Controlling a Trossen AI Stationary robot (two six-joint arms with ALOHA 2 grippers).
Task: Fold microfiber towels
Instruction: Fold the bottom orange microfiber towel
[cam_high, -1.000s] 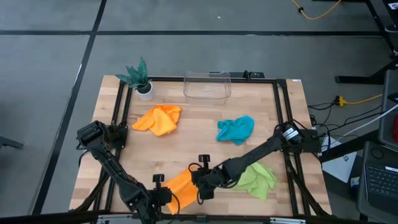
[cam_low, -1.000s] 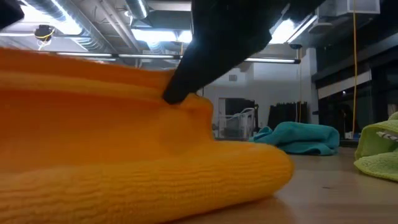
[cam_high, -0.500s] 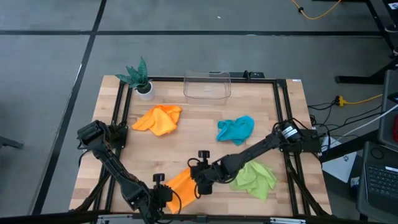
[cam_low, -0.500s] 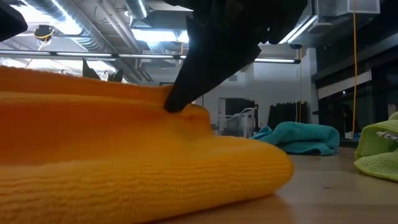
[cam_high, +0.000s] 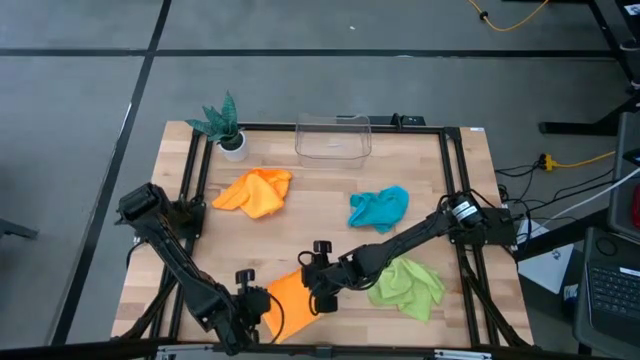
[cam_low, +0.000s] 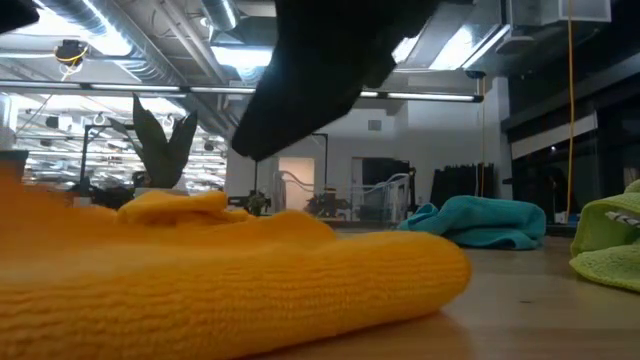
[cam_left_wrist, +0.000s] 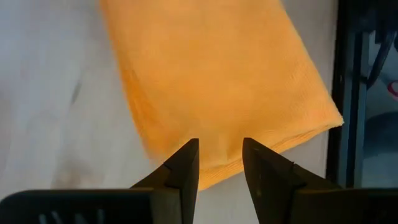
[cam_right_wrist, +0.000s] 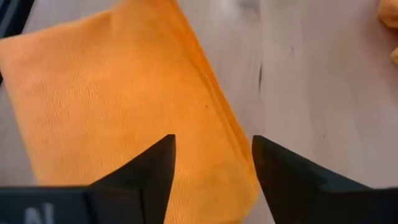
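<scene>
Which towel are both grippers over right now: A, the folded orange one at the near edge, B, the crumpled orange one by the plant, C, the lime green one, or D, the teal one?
A: the left gripper and right gripper flank the folded orange towel, and both wrist views show open fingers above it.

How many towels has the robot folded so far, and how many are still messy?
One looks done: the orange towel near the front edge lies flat and folded, with the left gripper and right gripper over it, jaws open and empty. Nothing is in hand. Three are left, still crumpled: the other orange towel, the teal-blue towel and the lime green towel.
</scene>
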